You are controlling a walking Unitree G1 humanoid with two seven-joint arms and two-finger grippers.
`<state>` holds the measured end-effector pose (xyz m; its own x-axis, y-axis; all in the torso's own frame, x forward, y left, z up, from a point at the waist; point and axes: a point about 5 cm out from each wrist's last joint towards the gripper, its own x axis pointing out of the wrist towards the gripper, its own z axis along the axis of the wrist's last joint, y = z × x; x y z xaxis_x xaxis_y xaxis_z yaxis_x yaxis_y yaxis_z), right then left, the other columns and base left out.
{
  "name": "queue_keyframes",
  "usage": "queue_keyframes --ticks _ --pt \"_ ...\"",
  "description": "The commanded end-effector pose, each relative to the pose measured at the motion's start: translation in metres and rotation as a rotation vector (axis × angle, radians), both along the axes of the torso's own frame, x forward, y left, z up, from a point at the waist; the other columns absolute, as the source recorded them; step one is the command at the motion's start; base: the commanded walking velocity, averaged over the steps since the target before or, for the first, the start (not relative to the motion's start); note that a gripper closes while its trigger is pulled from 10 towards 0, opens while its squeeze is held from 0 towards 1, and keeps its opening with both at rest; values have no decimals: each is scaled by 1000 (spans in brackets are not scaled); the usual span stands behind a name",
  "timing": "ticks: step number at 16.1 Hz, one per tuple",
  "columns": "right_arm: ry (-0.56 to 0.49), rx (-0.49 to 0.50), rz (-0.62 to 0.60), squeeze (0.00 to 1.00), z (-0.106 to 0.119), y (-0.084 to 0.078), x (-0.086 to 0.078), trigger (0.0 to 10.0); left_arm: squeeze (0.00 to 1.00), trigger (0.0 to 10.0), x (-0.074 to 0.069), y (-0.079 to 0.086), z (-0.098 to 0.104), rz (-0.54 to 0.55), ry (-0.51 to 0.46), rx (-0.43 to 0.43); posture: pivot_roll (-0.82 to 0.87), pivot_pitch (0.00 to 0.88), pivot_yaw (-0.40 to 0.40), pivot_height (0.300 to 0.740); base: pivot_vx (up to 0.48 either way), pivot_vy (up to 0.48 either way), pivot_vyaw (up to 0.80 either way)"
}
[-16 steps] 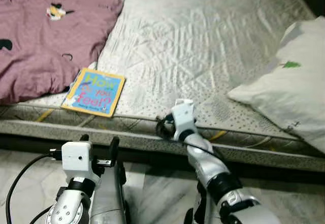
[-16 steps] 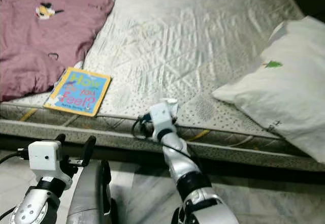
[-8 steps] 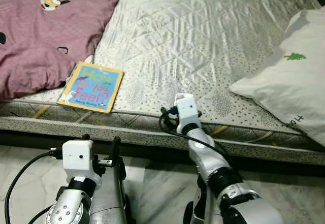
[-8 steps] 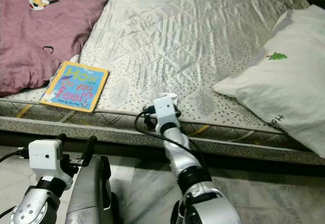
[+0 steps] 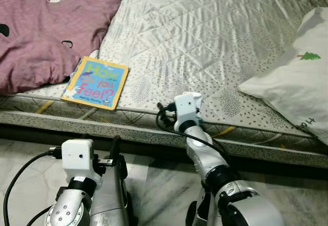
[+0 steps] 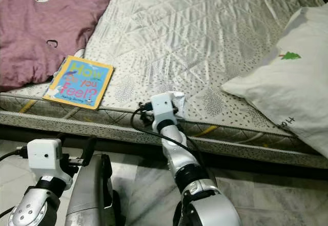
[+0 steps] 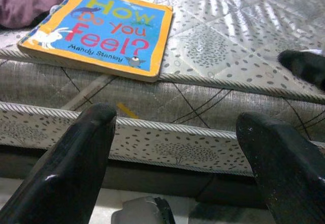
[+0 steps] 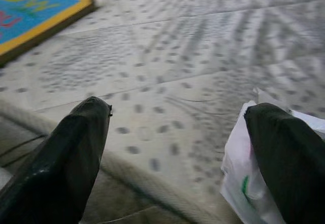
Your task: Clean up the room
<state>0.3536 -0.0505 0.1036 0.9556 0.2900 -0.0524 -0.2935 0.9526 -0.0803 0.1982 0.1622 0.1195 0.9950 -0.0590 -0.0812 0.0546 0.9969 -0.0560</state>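
A small white plastic scrap (image 8: 242, 183) with a touch of green print lies on the grey quilted mattress (image 5: 215, 36) near its front edge, and in the right wrist view it sits just beside one finger of the right pincer (image 8: 177, 153), partly behind that finger; whether it touches the finger cannot be told. The right pincer's fingers (image 8: 76, 148) stand wide apart over the mattress edge, with nothing between them. In the head views the right arm reaches up from the floor so that its wrist camera block (image 5: 187, 105) rests at the mattress border, and a bit of white shows beside it there. To the robot's left along the same front edge lies a children's board book (image 5: 96, 82) with a blue cover and yellow border, flat on the mattress, its near corner close to a maroon blanket (image 5: 46, 26) bunched across the far left of the bed. A white pillow (image 5: 294, 82) with a small green tree mark lies at the right side. The left pincer (image 7: 183, 158) hangs low before the bed's side, its fingers (image 7: 76, 158) apart and empty, pointing toward the book. The floor (image 5: 164, 185) below is pale marbled tile.
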Motion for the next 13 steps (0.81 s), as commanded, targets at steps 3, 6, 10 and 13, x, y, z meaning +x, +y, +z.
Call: queue_keyframes --ticks 3,6,10,13 --pt "-27 -26 -63 0 6 -4 5 10000 0 10000 -3 1 -3 20 20 4 215 255 -64 526 0 0 0" --pt "16 -115 -76 0 -3 -3 4 10000 0 10000 -3 1 -3 24 21 5 218 256 -63 526 0 0 0" --pt "78 -257 -136 0 -20 -12 2 0 0 10000 -2 0 -3 27 23 5 218 256 -63 526 0 0 0" --pt "60 -306 -212 0 -11 -18 9 0 0 10000 -2 1 -2 31 22 7 233 264 -62 526 0 0 0"
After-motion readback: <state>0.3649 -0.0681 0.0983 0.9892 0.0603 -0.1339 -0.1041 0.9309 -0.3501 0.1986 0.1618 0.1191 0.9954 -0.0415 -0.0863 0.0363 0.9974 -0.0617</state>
